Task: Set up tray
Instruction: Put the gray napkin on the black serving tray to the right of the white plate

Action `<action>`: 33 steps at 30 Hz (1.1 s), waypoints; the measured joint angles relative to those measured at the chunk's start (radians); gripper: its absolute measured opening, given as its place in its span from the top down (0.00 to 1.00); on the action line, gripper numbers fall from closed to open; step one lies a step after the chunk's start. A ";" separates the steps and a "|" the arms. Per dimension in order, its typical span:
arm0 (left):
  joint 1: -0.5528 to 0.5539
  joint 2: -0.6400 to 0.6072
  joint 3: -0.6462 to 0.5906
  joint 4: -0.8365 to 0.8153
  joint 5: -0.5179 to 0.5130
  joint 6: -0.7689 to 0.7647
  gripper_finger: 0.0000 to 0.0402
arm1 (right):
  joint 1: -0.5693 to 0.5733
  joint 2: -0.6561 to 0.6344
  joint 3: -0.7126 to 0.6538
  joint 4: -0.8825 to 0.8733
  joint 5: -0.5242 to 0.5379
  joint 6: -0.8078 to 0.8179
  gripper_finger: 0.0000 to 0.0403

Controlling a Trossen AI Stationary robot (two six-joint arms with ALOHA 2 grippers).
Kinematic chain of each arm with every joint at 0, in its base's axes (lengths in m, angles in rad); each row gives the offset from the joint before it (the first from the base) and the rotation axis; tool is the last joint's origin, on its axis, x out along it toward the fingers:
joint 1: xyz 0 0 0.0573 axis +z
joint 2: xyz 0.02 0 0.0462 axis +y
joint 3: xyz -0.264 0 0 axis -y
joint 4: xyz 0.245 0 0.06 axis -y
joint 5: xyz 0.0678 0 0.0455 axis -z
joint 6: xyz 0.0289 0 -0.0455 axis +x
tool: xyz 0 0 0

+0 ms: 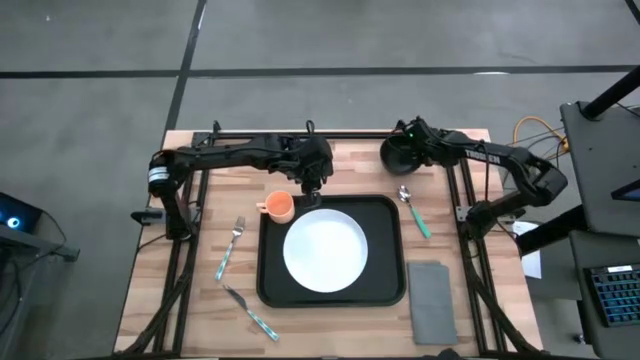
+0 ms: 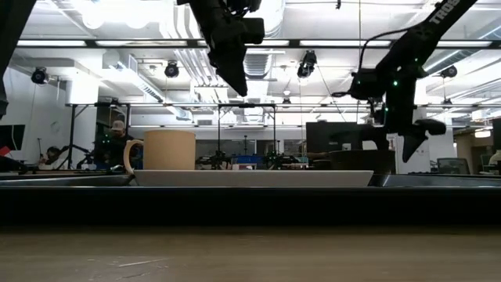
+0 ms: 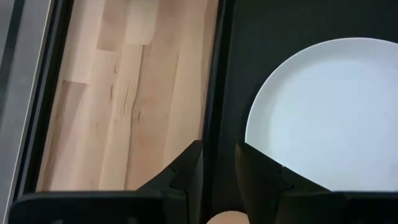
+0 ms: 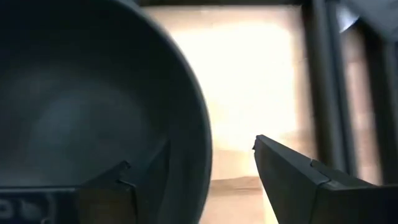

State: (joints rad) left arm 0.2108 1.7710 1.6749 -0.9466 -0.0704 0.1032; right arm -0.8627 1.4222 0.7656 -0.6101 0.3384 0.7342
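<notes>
The plate [image 1: 325, 252] lay on the tray [image 1: 385, 290]; cutlery waited outside. Right hand [image 4: 211, 168] stood open astride the bowl's [image 1: 400, 153] rim; left hand [image 3: 217, 165] empty, ajar.

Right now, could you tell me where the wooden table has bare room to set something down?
Bare wood lies between the silver fork and the table's left edge, and ahead of the grey napkin beside the black tray. The far edge is crowded: orange mug, dark bowl, both grippers.
</notes>
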 joint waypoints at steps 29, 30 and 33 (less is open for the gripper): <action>-0.027 0.001 -0.020 0.079 -0.002 0.190 0.81 | 0.162 -0.335 0.186 -0.197 -0.109 -0.162 0.98; -0.037 0.001 -0.023 0.077 -0.002 0.258 0.81 | 0.197 -0.336 0.206 -0.213 -0.112 -0.162 0.98; -0.064 0.001 -0.031 0.075 -0.016 0.437 0.81 | 0.312 -0.319 0.273 -0.230 -0.115 -0.156 0.98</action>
State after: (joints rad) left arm 0.1467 1.7717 1.6437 -0.8714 -0.0867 0.5406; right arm -0.5511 1.1030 1.0389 -0.8398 0.2237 0.5779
